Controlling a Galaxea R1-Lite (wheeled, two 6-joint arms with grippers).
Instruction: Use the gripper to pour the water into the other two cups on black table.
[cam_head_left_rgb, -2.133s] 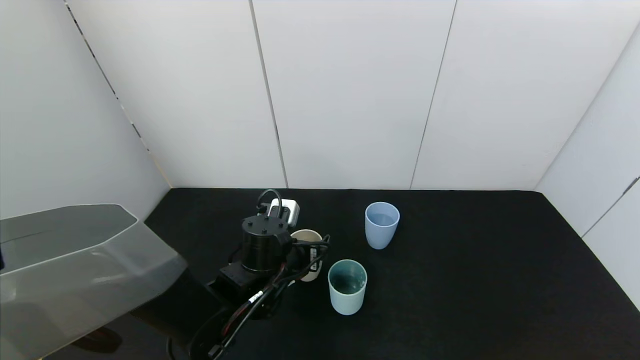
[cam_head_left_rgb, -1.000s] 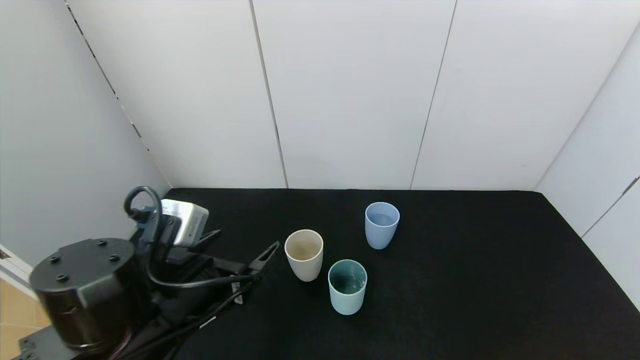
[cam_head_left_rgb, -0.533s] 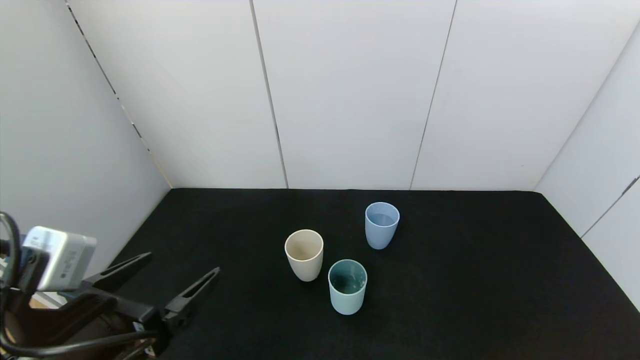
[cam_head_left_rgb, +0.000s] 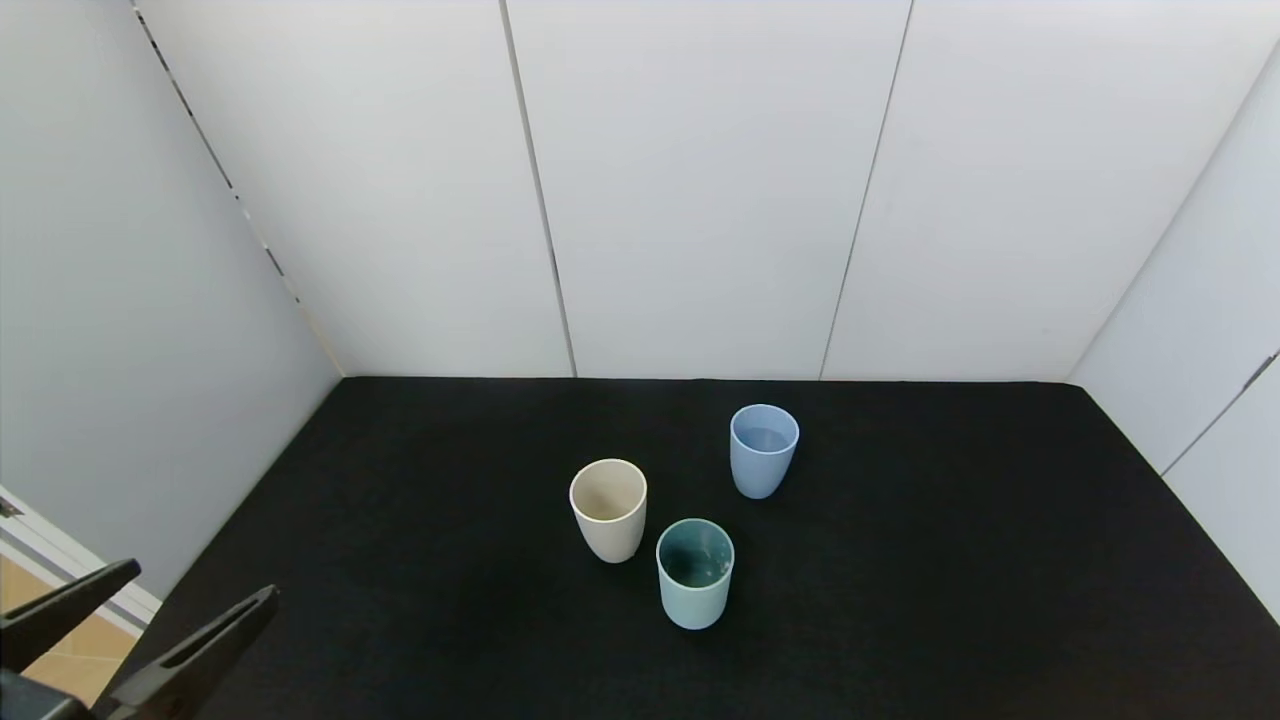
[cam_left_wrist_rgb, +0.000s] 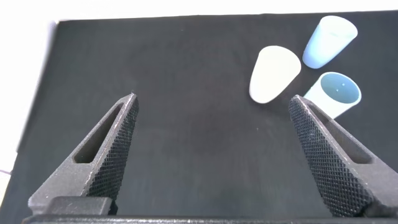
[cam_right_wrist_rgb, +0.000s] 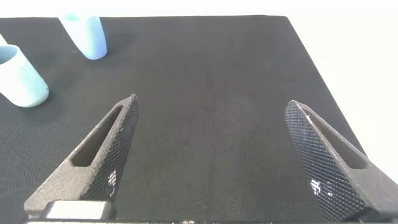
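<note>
Three cups stand upright on the black table (cam_head_left_rgb: 900, 560). The periwinkle blue cup (cam_head_left_rgb: 764, 450) is farthest back, with a faint water sheen inside. The pale teal cup (cam_head_left_rgb: 695, 572) stands in front, its inside dark. The beige cup (cam_head_left_rgb: 608, 508) stands left of them. My left gripper (cam_head_left_rgb: 195, 583) is open and empty at the table's front left corner, well away from the cups. In the left wrist view the gripper (cam_left_wrist_rgb: 211, 99) spans bare table, with the beige cup (cam_left_wrist_rgb: 273, 73), teal cup (cam_left_wrist_rgb: 336, 92) and blue cup (cam_left_wrist_rgb: 328, 40) farther off. My right gripper (cam_right_wrist_rgb: 210, 102) is open and empty over bare table.
White panel walls close the table at the back and both sides. The table's left edge borders a strip of tan floor (cam_head_left_rgb: 60, 620). The right wrist view shows the teal cup (cam_right_wrist_rgb: 20, 76) and blue cup (cam_right_wrist_rgb: 86, 34) far off, and the table's right edge (cam_right_wrist_rgb: 317, 68).
My left arm let go of the beige cup and drew back to the front left corner, fingers open. The beige cup stands upright where it was. The other cups have not moved.
</note>
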